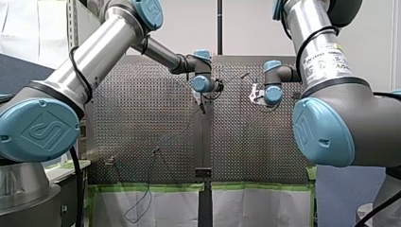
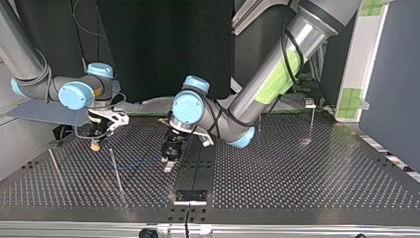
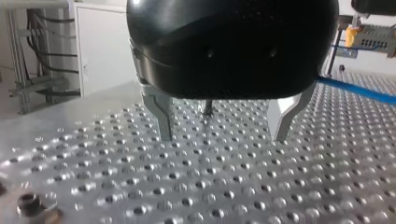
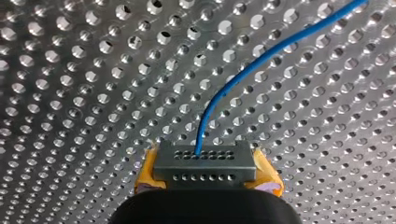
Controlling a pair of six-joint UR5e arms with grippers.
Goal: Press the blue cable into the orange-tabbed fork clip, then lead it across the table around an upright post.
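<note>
Right now the blue cable (image 4: 243,74) comes up out of my right gripper (image 4: 208,171) and curves away over the table (image 4: 70,93), which is full of little holes. That gripper is closed on the cable's end. Its yellow pads (image 4: 148,173) sit tight on both sides of a grey block (image 4: 204,161) with rows of tiny holes, and the cable comes out of the top of that block. In the top view this gripper is low over the table at the view's left, and the cable runs as a thin blue line toward my left gripper (image 3: 223,136) near the middle. My left gripper is black, and its two metal fingers (image 3: 161,112) are spread wide apart with nothing between them. It points down, with its tips very close to the table. The cable passes just beside one finger, and I cannot tell if they touch. A thin upright post (image 2: 312,121) stands well apart, at the top view's right.
</note>
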